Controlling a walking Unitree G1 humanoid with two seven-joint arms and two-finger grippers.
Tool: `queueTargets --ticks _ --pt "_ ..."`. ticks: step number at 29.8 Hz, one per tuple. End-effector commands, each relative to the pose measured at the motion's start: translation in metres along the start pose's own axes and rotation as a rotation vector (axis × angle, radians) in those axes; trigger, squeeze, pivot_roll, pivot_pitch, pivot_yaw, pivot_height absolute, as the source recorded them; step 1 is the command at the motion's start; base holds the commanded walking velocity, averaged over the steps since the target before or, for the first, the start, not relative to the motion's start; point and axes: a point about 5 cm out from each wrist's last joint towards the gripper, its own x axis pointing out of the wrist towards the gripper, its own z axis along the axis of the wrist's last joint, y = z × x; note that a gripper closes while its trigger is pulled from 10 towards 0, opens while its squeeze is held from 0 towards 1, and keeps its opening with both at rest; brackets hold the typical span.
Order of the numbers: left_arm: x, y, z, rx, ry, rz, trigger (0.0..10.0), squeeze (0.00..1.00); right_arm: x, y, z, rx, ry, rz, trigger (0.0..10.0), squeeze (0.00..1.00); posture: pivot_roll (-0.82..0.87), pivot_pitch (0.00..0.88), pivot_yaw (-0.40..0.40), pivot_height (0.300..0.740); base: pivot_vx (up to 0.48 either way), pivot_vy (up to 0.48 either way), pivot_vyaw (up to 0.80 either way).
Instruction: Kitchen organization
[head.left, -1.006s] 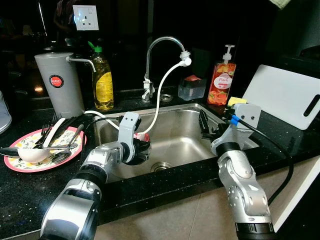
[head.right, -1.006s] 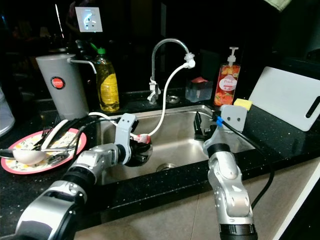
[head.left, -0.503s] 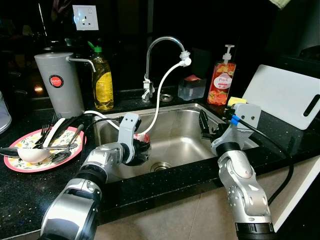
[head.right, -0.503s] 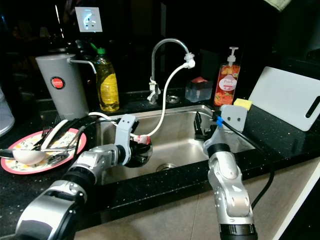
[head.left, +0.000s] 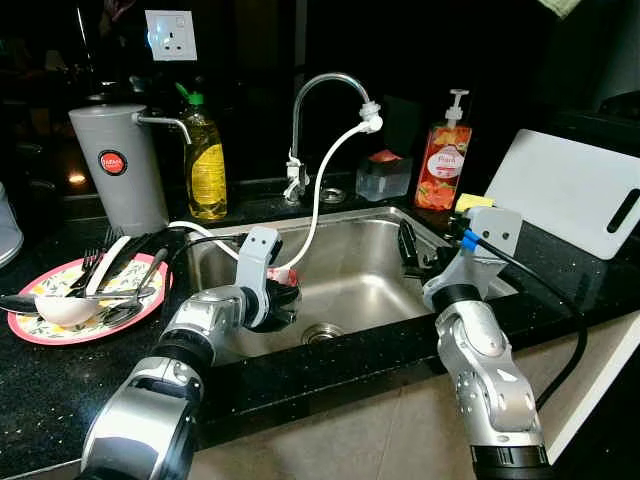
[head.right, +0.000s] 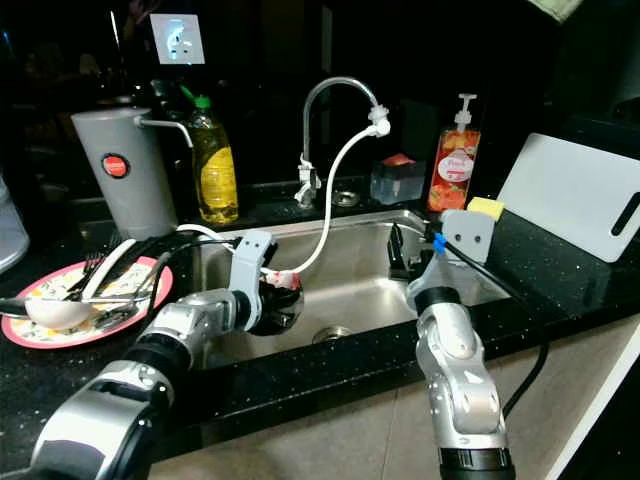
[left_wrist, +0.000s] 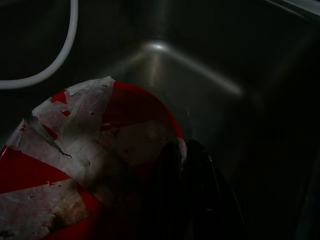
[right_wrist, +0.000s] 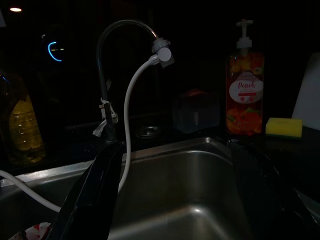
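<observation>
A red round container (left_wrist: 125, 115) with a torn white label hangs low inside the steel sink (head.left: 345, 216), near its left wall. My left gripper (head.left: 282, 296) reaches into the sink and is shut on the container's rim; its dark fingers (left_wrist: 195, 195) press together over the edge in the left wrist view. My right gripper (head.left: 410, 252) hovers over the sink's right side, open with nothing between its fingers (right_wrist: 97, 192). On the counter to the left, a patterned plate (head.left: 40, 326) holds several spoons and forks.
A white hose (head.left: 320, 190) runs from the tap (head.left: 322, 82) down into the sink beside my left gripper. Behind stand a grey canister (head.left: 118, 165), a yellow soap bottle (head.left: 207, 165), a peach dispenser (head.left: 443, 165), a sponge (head.left: 473, 202) and a white cutting board (head.left: 570, 190).
</observation>
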Motion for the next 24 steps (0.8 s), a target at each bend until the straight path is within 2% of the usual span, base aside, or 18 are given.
queueTargets --ticks 1,24 --pt "0.0005 -0.0015 0.0076 0.015 -0.025 -0.01 10.0 0.0 -0.0005 0.0006 0.003 0.004 -0.009 0.004 10.0 0.0 -0.08 0.0 0.001 0.74 0.0 0.0 0.0" --pt "-0.0007 0.0007 0.0057 0.006 -0.025 -0.004 10.0 0.0 -0.0003 0.0003 0.0038 0.006 -0.011 0.001 10.0 0.0 -0.08 0.0 0.001 0.74 0.0 0.0 0.0"
